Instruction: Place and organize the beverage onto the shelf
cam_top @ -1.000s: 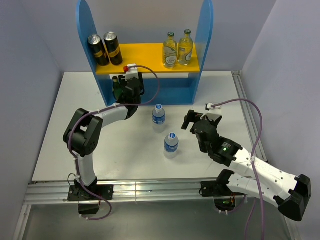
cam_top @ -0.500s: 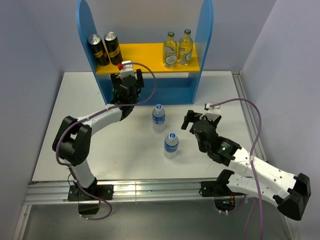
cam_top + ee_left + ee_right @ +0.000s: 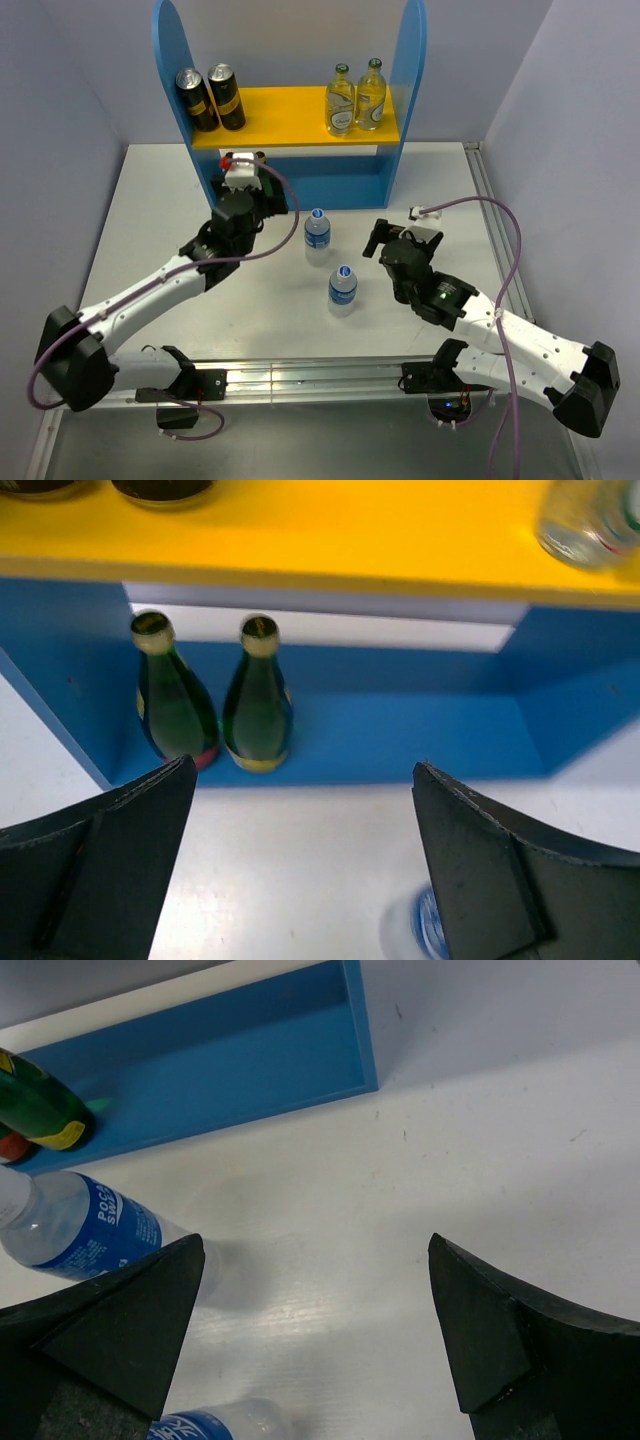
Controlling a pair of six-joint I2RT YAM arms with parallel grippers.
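As left arm [image 3: 160, 284] lies outstretched, jaws apart

Green bottles [image 3: 257, 705] (upright) under yellow board [image 3: 300, 540]

I log the following.
- Left gripper [image 3: 300, 780]: black.
- Ahead of it, shelf [image 3: 410, 90]: blue panels, back and base.
- Upper board [image 3: 290, 108]: yellow-orange.
- Green bottles [image 3: 175, 705] [image 3: 258, 705]: dark green, gold caps, one with a red base band, one with a yellow.
- Pale bottles [image 3: 341, 100] [image 3: 372, 95]: clear.
- Cans [image 3: 193, 98] [image 3: 226, 95]: dark, gold bands.
- Right gripper [image 3: 315, 1250]: black.
- Left of it, plastic bottles [image 3: 317, 232] [image 3: 342, 287]: clear, blue caps, blue labels with white lettering.
- Desk [image 3: 150, 230]: white.
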